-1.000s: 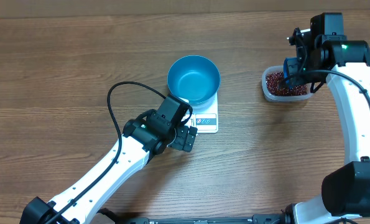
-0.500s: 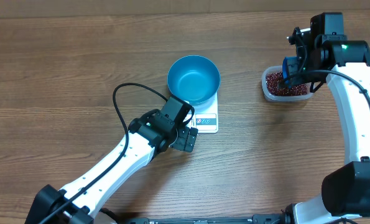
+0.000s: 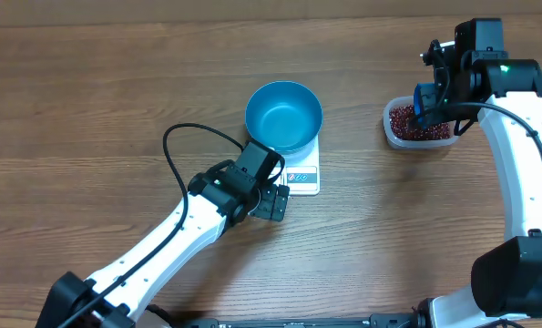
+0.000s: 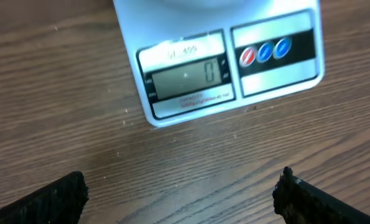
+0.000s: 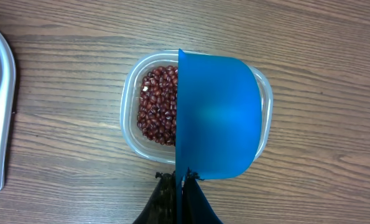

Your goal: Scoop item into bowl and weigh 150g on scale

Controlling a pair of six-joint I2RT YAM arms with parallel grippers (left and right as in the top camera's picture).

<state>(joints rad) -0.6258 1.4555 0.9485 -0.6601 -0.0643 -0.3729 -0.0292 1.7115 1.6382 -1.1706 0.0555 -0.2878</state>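
Overhead cam looks down on whole table (image 3: pixel 88 91); wrist cams sit close over scale (image 4: pixel 228 62), tub (image 5: pixel 129 124).

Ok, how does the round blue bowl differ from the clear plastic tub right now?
The round blue bowl is empty; the clear plastic tub holds red-brown beans. The bowl sits on the white scale; the tub on the wooden table. Both are open-topped.

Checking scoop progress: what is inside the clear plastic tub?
Small dark red-brown beans lie in the uncovered part of the clear rounded plastic tub. The blue plastic scoop gripped by the right tool covers the rest, so what lies there cannot be seen.
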